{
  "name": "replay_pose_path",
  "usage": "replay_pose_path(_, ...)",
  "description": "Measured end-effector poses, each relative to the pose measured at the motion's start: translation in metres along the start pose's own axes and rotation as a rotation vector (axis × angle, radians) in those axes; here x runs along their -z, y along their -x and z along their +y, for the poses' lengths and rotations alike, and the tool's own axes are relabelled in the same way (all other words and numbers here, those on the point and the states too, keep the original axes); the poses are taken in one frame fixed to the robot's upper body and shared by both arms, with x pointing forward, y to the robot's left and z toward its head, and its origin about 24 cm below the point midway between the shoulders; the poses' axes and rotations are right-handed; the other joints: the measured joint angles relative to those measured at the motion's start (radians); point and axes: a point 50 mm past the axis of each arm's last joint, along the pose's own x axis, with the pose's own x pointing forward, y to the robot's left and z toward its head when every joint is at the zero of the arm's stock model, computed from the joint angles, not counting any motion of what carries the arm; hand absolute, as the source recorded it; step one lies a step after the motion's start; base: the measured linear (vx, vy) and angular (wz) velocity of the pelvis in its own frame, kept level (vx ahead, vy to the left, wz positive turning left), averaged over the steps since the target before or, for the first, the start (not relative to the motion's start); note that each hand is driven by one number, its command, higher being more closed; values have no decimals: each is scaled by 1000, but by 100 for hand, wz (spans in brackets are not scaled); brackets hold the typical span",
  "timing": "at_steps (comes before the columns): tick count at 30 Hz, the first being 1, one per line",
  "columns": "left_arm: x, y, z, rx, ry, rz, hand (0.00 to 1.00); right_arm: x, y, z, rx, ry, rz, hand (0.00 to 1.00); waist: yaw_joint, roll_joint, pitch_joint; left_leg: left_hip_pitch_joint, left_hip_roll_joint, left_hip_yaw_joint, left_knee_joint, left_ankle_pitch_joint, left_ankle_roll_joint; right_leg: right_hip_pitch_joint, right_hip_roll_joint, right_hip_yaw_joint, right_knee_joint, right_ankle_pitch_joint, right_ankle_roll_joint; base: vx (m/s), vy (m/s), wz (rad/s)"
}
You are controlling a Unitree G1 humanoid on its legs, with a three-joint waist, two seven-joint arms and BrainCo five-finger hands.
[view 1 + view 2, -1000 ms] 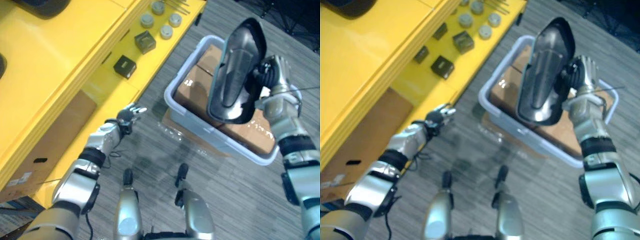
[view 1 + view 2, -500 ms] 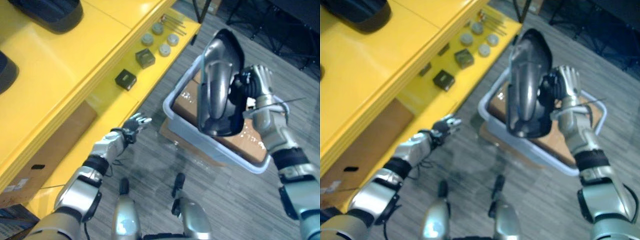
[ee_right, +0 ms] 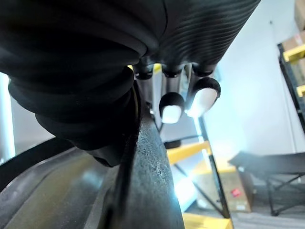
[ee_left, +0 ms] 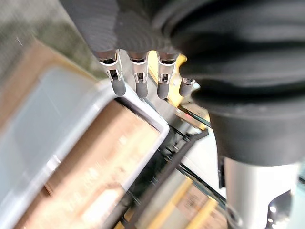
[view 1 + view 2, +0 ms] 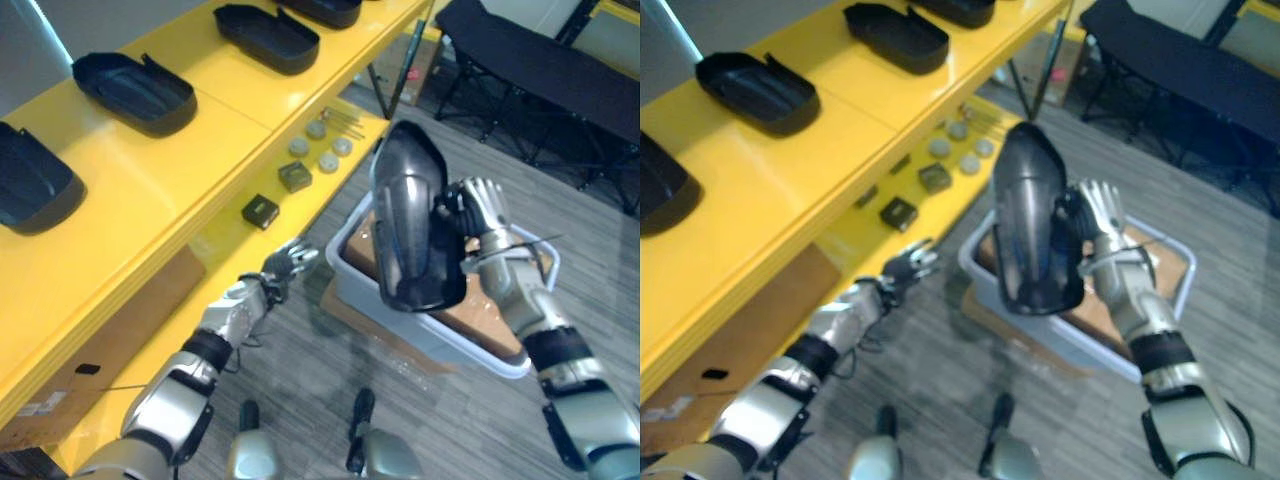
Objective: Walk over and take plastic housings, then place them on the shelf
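Right hand (image 5: 482,212) curls round black plastic housing (image 5: 408,235), long axis upright; yellow shelf (image 5: 220,105) lies leftward. Left hand (image 5: 285,263) fingers straight, empty.

My left arm (image 5: 172,405) and right arm (image 5: 512,288) are built from rounded silver-grey shells, separated by black bands at the joints. Each wrist carries a dark ribbed cover (image 4: 248,71), bellows-like in form, which continues over the thumb side of the hand. My left hand (image 5: 282,264) has slim silver fingers (image 4: 117,78), each ending in a dark rounded tip. On my right hand (image 5: 482,205) the fingertips (image 3: 171,107) look pale and glossy, possibly only from the backlight.
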Motion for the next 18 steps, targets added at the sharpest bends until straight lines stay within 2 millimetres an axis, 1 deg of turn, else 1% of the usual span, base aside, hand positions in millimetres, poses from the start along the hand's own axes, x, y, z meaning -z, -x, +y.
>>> replay_pose_path(2,0,-1,-6,56,42,-11,0,-2,0,2,-6,0,-5,100,4,3,-3,12,0,9,-16,9,-5,0,0,1,0,0,1,23,6,-6)
replay_pose_path(5,0,-3,-14,111,45,-14,0,-4,2,7,-25,1,-14,100,4,3,-26,10,-1,10,-24,15,-6,-9,-1,0,0,1,1,32,7,0)
replay_pose_path(9,-5,-6,-35,200,75,-49,0,-8,2,11,-39,-4,-27,100,6,2,-28,10,-3,10,-24,15,-6,-8,-2,-1,0,1,1,10,2,0)
replay_pose_path(14,7,-9,-47,236,48,-2,0,-15,5,20,-62,-19,-40,100,6,3,-50,11,-3,8,-23,15,-6,-6,-2,-2,0,0,2,0,0,0)
replay_pose_path(15,9,-10,-51,247,50,1,0,-15,7,22,-71,-20,-43,100,7,2,-55,11,-3,6,-23,15,-6,-4,-2,-3,0,-1,4,-15,-2,4)
replay_pose_path(17,10,-11,-54,253,45,5,0,-15,12,27,-88,-23,-39,100,6,3,-60,12,-3,-3,-23,15,-5,3,-2,-6,0,-4,7,-15,-3,10)
replay_pose_path(18,13,-11,-59,269,36,13,0,-16,13,29,-96,-26,-42,100,5,3,-61,12,-3,-8,-23,16,-5,5,-2,-9,0,-5,9,-10,-1,10)
